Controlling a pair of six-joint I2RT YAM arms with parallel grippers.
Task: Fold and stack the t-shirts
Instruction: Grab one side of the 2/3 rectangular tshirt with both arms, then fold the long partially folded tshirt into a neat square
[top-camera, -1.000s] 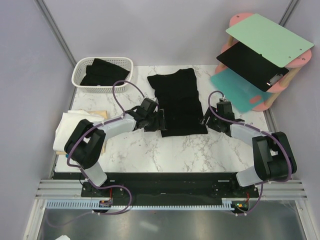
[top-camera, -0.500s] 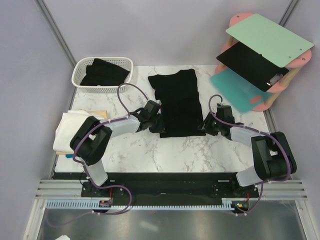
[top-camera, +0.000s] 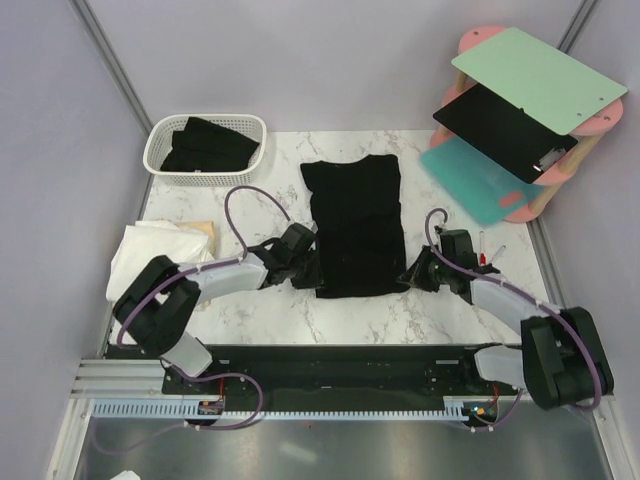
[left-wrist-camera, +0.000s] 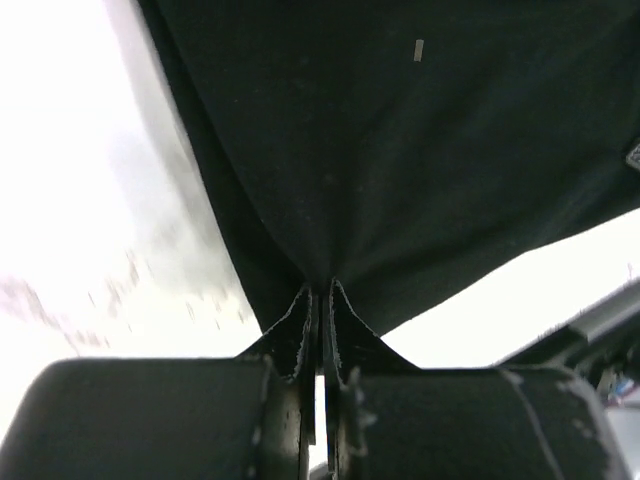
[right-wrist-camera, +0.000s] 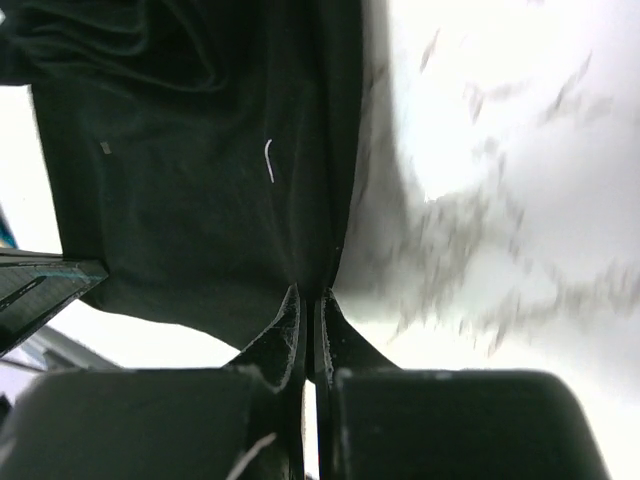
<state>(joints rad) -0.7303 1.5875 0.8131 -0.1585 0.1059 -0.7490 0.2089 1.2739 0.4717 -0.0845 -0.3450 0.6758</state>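
A black t-shirt lies lengthwise on the marble table, its sides folded in. My left gripper is shut on its near left hem corner, where the black cloth runs into the closed fingertips. My right gripper is shut on the near right hem corner, the cloth pinched between its fingertips. White and cream t-shirts sit stacked at the table's left edge. More black t-shirts fill the white basket.
A pink rack at the back right holds a green board, a black board and a teal board. Grey walls close in the left side and the back.
Both grippers closed on the shirt's near hem corners and drew toward me. The shirt's near edge slid closer and the cloth pulled straighter.
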